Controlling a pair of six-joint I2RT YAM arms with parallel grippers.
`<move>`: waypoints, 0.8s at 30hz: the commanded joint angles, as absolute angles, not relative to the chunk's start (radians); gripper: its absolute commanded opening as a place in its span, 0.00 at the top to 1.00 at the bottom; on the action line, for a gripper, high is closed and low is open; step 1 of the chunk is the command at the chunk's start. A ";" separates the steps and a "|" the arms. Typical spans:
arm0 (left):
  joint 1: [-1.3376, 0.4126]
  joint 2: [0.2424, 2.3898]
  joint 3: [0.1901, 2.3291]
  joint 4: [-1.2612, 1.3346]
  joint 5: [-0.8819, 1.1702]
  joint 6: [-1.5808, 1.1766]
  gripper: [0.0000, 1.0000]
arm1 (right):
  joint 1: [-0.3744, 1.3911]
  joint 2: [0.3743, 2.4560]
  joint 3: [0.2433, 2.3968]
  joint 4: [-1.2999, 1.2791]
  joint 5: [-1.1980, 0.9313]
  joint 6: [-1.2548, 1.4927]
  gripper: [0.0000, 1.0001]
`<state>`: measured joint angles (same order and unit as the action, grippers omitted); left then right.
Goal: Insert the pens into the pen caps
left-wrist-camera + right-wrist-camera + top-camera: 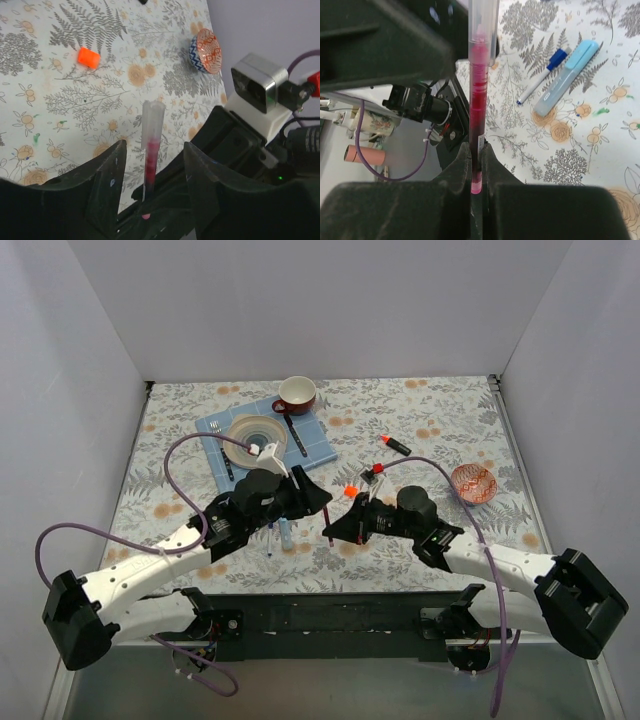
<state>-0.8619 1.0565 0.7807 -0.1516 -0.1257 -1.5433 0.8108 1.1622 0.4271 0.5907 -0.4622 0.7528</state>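
Note:
My right gripper (476, 160) is shut on the lower end of the thin maroon pen (479, 100) and holds it above the table, a clear cap (484, 20) over its far end. My left gripper (152, 175) is open, its fingers on either side of that pen (151, 145) without touching it. In the top view the two grippers (315, 497) (345, 524) meet at the table's middle. The bright orange cap (351, 491) lies loose just beyond them. The white-and-blue pen (542, 80), dark blue cap on its end, and the light-blue marker (566, 77) lie side by side. The black orange-tipped highlighter (395, 445) lies farther back.
A patterned bowl (473, 483) sits at the right. At the back left a blue cloth (312, 447) carries a plate (256, 437), a red cup (296, 395), a fork (221, 450) and a spoon (294, 435). White walls enclose the table on three sides.

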 commanded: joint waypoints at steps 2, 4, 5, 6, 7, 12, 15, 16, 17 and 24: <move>-0.884 0.950 0.818 -0.138 -0.038 -1.467 0.37 | 0.799 1.066 0.448 0.643 -0.439 0.701 0.99; -0.884 0.928 0.805 -0.111 -0.035 -1.460 0.29 | 0.799 1.023 0.440 0.617 -0.440 0.690 0.99; -0.884 0.911 0.802 -0.100 -0.017 -1.442 0.28 | 0.799 1.011 0.440 0.608 -0.442 0.686 0.99; -0.884 0.905 0.798 -0.091 -0.006 -1.427 0.26 | 0.799 0.988 0.442 0.598 -0.445 0.677 0.99; -0.884 0.902 0.795 -0.071 -0.002 -1.417 0.25 | 0.801 0.976 0.442 0.579 -0.454 0.673 0.99; -0.884 0.907 0.811 -0.041 0.069 -1.350 0.21 | 0.801 0.904 0.431 0.551 -0.480 0.664 0.99; -0.884 0.914 0.836 -0.034 0.072 -1.341 0.21 | 0.801 0.861 0.414 0.543 -0.486 0.669 0.99; -0.884 0.920 0.844 -0.028 0.071 -1.339 0.21 | 0.801 0.853 0.411 0.537 -0.485 0.670 0.99; -0.884 0.922 0.848 -0.023 0.068 -1.335 0.21 | 0.801 0.844 0.407 0.529 -0.486 0.672 0.99; -0.884 0.931 0.870 0.038 0.083 -1.318 0.25 | 0.801 0.795 0.403 0.503 -0.503 0.673 0.99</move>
<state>-0.8833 0.9337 0.8299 -0.0315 0.0525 -1.3502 0.8005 0.8196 0.4091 0.5011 -0.4797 0.6895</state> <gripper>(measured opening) 0.764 0.065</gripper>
